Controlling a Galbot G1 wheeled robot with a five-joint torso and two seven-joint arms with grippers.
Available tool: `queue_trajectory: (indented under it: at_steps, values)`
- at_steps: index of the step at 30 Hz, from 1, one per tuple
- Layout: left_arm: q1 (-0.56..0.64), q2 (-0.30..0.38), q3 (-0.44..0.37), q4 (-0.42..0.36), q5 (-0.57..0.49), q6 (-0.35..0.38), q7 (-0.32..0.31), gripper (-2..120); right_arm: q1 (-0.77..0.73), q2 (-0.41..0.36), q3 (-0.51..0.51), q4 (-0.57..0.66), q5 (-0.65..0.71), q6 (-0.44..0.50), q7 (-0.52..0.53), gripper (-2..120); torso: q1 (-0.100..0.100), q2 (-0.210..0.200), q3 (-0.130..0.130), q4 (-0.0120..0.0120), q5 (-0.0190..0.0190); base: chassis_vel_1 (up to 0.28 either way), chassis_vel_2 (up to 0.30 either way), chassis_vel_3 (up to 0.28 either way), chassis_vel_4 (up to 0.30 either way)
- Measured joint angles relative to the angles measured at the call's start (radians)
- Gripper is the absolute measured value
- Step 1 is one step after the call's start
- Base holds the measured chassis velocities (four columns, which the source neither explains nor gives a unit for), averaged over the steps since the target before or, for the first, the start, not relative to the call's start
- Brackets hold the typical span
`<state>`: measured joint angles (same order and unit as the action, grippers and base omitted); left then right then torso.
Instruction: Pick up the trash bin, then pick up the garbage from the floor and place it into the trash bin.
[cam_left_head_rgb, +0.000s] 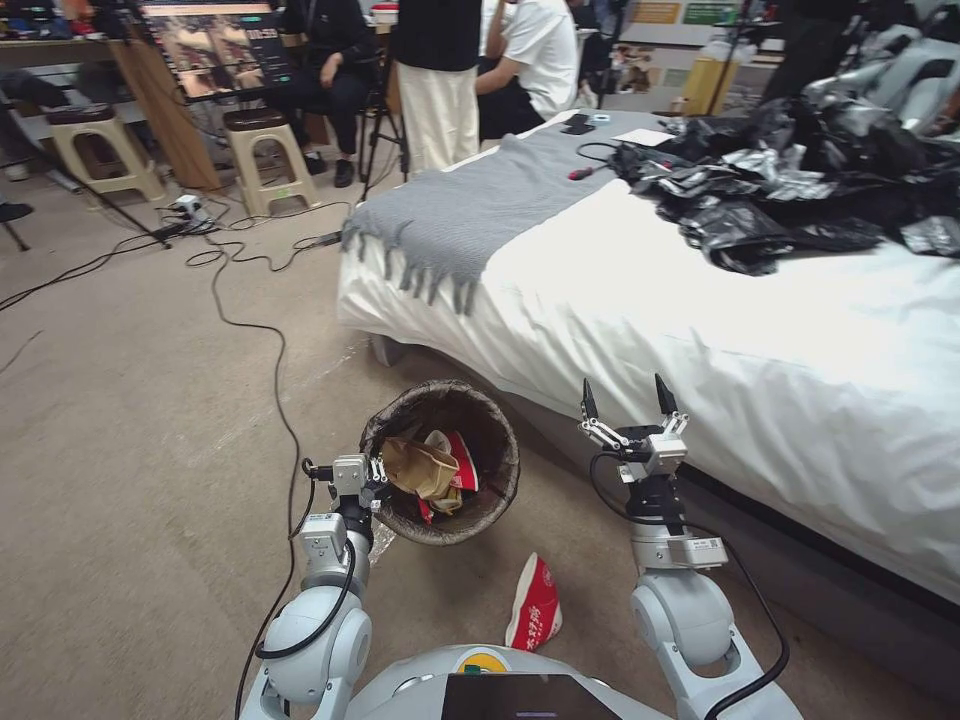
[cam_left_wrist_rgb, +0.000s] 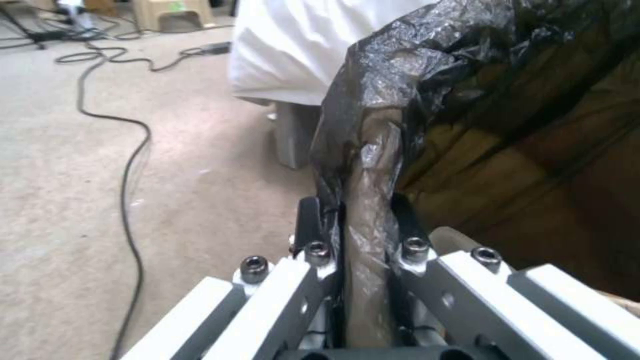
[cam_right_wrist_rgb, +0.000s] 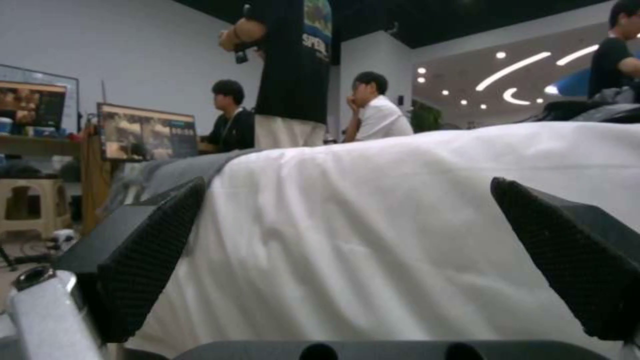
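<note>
The left claw (cam_left_head_rgb: 377, 472) is seen pinching the bag-lined rim of the trash bin (cam_left_head_rgb: 497, 470), which sits on the carpeted floor (cam_left_head_rgb: 140, 420) beside the bed (cam_left_head_rgb: 700, 340). Inside the bin, a crumpled brown paper bag (cam_left_head_rgb: 420, 466) and red-and-white wrappers are held. 1 red-and-white wrapper (cam_left_head_rgb: 534, 603) is left on the floor near the robot. The right claw (cam_left_head_rgb: 622, 398) is held spread, empty, beside the bed.

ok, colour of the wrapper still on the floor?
Red with white lettering, the wrapper lies on the carpet near the robot's base; head view shows it best.
</note>
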<state>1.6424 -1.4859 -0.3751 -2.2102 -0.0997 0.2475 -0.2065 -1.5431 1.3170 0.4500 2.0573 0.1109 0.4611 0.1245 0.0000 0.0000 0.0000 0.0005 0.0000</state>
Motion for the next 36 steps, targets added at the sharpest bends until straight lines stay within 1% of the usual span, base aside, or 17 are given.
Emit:
queue_trajectory:
  at_steps: [7,19,23,25,31,36]
  values:
    - [-0.006,0.0,0.003,0.0,0.0,-0.002,-0.005,2,0.0,-0.001,0.0,0.0,-0.003,-0.004,0.001,100,0.0,0.0,0.0,-0.0009,0.0,0.014,0.016,0.01,0.011]
    - [-0.011,0.001,0.002,0.003,-0.001,-0.001,-0.009,2,0.0,0.001,0.001,-0.01,-0.01,-0.009,0.005,100,0.0,0.0,0.0,-0.0005,0.0,0.006,-0.005,-0.004,0.006]
    - [-0.012,0.001,0.002,0.004,-0.001,0.0,-0.009,2,0.002,0.002,0.001,-0.013,-0.01,-0.005,0.004,100,0.0,0.0,0.0,-0.0003,0.0,0.127,-0.102,-0.088,0.111]
    - [-0.014,0.001,0.0,0.005,-0.001,0.0,-0.01,2,0.01,0.003,0.001,-0.021,-0.012,0.011,0.003,100,0.0,0.0,0.0,-0.0004,0.0001,0.176,-0.185,-0.176,0.215]
    - [-0.013,0.0,0.003,0.006,-0.002,0.0,-0.009,2,0.014,0.006,0.001,-0.022,-0.013,0.017,0.001,100,0.0,0.0,0.0,-0.0007,0.0002,0.15,-0.141,-0.174,0.175]
    - [-0.013,0.001,0.0,0.003,-0.003,0.001,-0.01,2,0.02,0.007,-0.003,-0.022,-0.022,0.027,0.003,100,0.0,0.0,0.0,-0.0003,0.0,0.02,-0.007,-0.012,0.016]
